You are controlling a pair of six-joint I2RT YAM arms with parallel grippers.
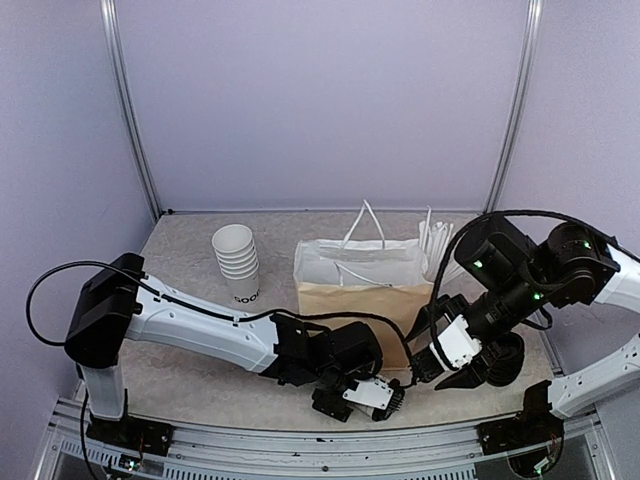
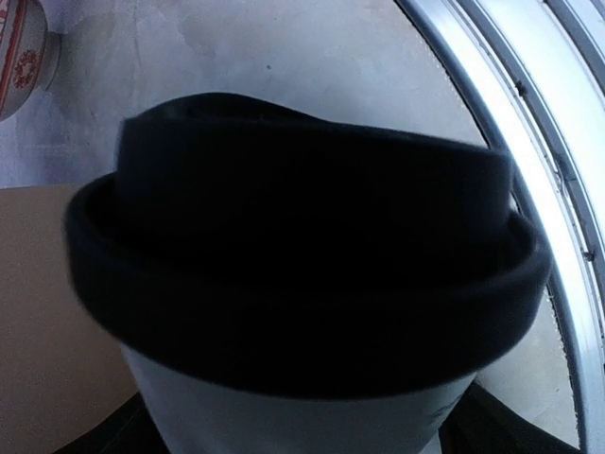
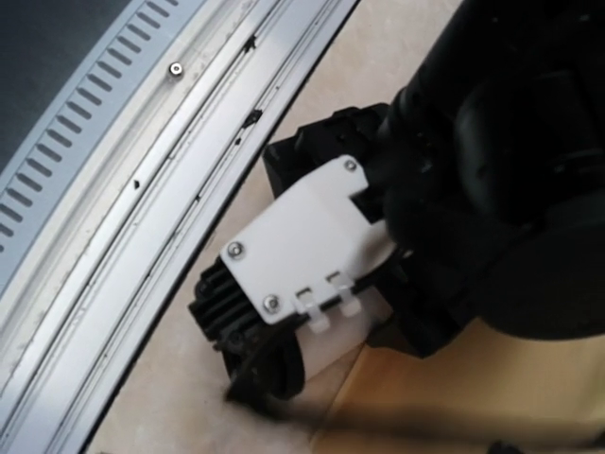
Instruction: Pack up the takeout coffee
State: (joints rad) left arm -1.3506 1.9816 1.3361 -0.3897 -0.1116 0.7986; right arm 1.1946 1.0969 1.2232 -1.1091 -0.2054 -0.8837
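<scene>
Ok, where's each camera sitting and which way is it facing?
Top external: high behind the robot, looking down on the table; left arm and right arm show in front of the paper bag.
Left wrist: on the left arm, close against a white cup with a black lid; left jaws barely show.
Right wrist: on the right arm, looking down at the left jaws and front rail; right jaws unclear.
Shared: both wrist views catch the front rail; top and right wrist show the left jaws.
</scene>
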